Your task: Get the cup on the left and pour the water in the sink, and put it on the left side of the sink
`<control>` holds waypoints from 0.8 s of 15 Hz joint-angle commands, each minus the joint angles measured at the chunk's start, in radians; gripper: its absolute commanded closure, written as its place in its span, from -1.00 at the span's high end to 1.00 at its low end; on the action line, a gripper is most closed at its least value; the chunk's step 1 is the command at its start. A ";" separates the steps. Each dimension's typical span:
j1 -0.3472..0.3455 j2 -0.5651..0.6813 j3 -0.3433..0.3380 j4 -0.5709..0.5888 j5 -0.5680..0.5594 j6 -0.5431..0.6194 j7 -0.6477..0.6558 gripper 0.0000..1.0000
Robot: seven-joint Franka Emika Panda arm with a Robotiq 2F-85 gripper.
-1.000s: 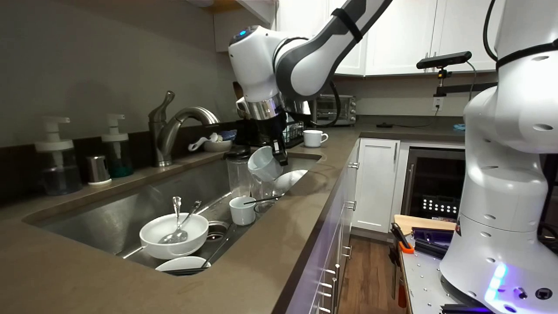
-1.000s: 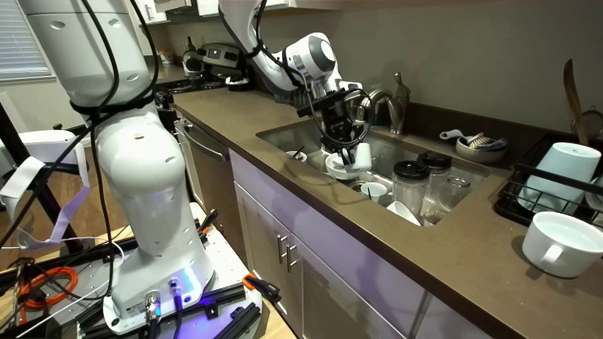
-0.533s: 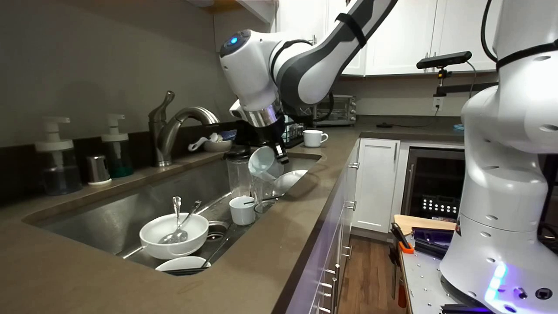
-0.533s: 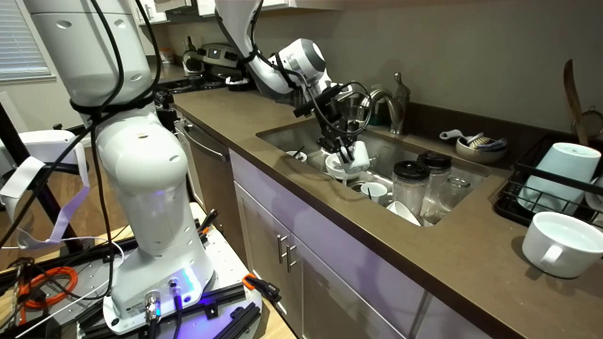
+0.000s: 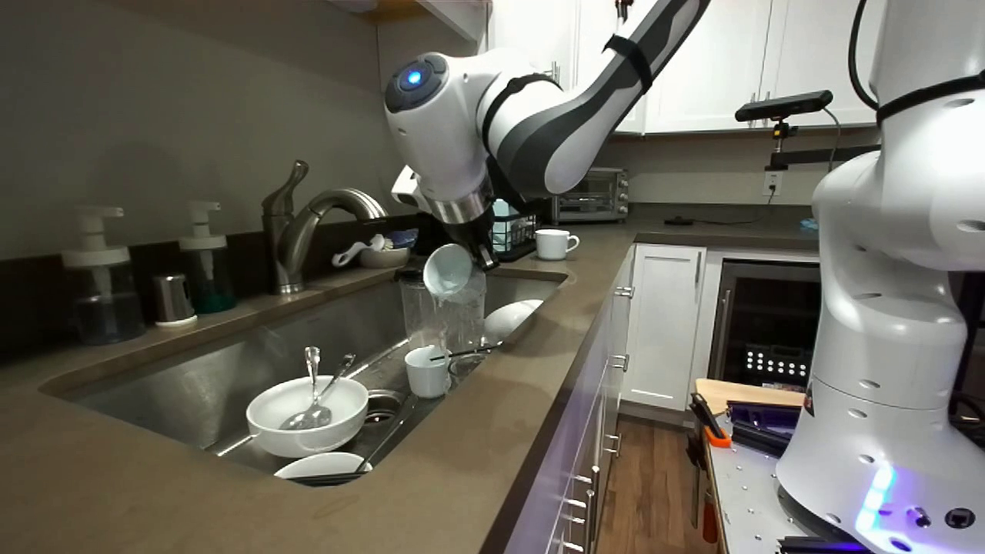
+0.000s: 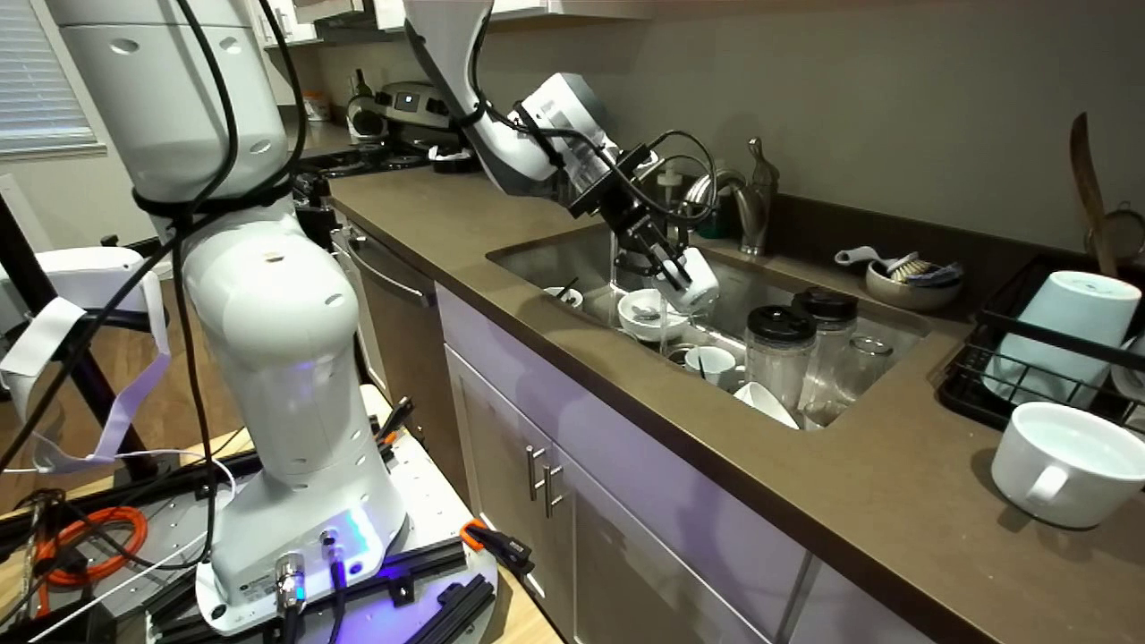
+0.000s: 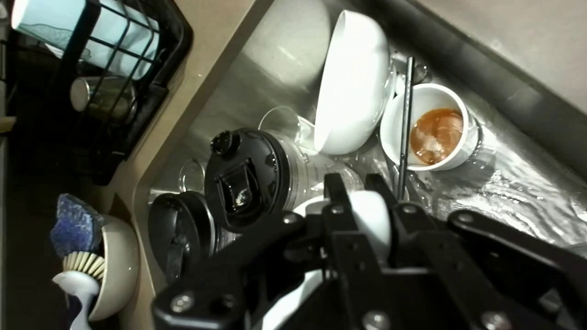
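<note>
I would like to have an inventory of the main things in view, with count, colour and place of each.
Sink: one, silver, in counter
Faucet: one, silver, behind sink
Cup: one, white, tilted over sink
Water: one stream, clear, falling from cup
Small cup: one, white, in sink
Bowls: at least two, white, in sink
Utensils: two, silver, in a bowl
Lidded jars: two, clear, in sink
Mug: one, white, on counter
Rack: one, black, on counter
Tumbler: one, pale blue, in rack
Dispensers: two, clear with white tops, behind sink
Toaster oven: one, silver, on counter
Arm: one, white, over sink
Gripper: one, black, shut on cup
</note>
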 commanded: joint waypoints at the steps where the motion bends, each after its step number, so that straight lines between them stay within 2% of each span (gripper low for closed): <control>1: 0.017 -0.024 0.014 0.000 -0.099 -0.052 0.033 -0.87; 5: 0.034 -0.024 0.029 -0.004 -0.156 -0.105 0.073 -0.87; 7: 0.074 -0.019 0.069 -0.013 -0.123 -0.166 0.125 -0.87; 8: 0.046 0.000 0.036 -0.002 -0.114 -0.102 0.069 -0.87; 9: 0.057 0.001 0.045 -0.004 -0.112 -0.110 0.076 -0.68; 12: 0.055 0.008 0.037 -0.005 -0.110 -0.107 0.075 -0.68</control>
